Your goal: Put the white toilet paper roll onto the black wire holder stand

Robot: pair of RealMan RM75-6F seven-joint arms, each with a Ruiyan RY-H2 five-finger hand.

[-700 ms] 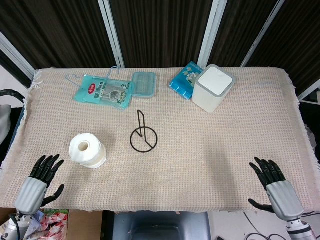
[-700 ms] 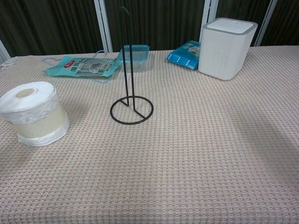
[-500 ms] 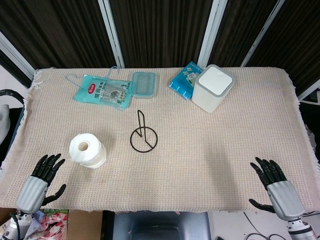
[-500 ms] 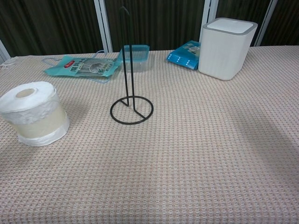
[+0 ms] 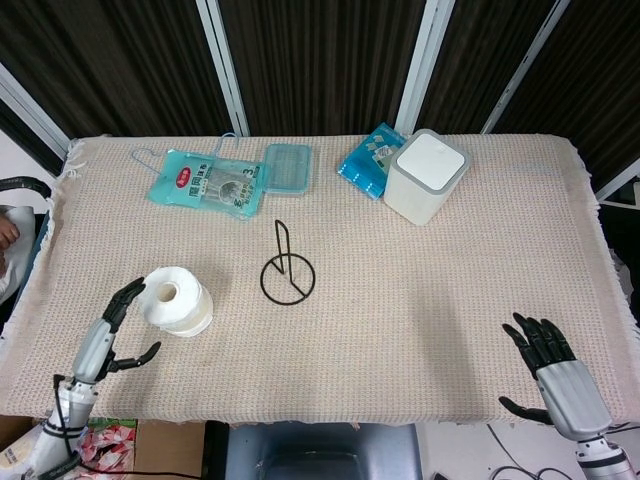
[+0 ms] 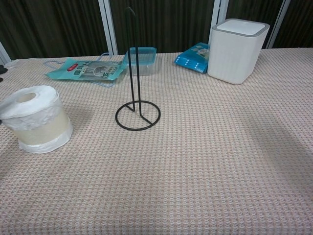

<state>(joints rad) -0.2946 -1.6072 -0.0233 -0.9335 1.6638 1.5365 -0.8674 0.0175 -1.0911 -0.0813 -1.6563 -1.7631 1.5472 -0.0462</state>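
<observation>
On the woven table cloth (image 5: 420,330), the one real change is on the robot's left: the left hand (image 5: 112,330), which lay flat by the near edge with its back up a moment ago, has turned on edge and moved in toward the white toilet paper roll (image 5: 175,300). Its fingers are apart with the thumb spread low, fingertips just beside the roll's near-left flank, holding nothing; I cannot tell whether they touch. This reads as the opening of the reach, with grasp, lift and threading all ahead. The right hand (image 5: 555,372) rests at the near right edge as before, fingers spread and empty. The roll stands upright where it stood, left of the black wire holder stand (image 5: 286,268), whose post is bare.
</observation>
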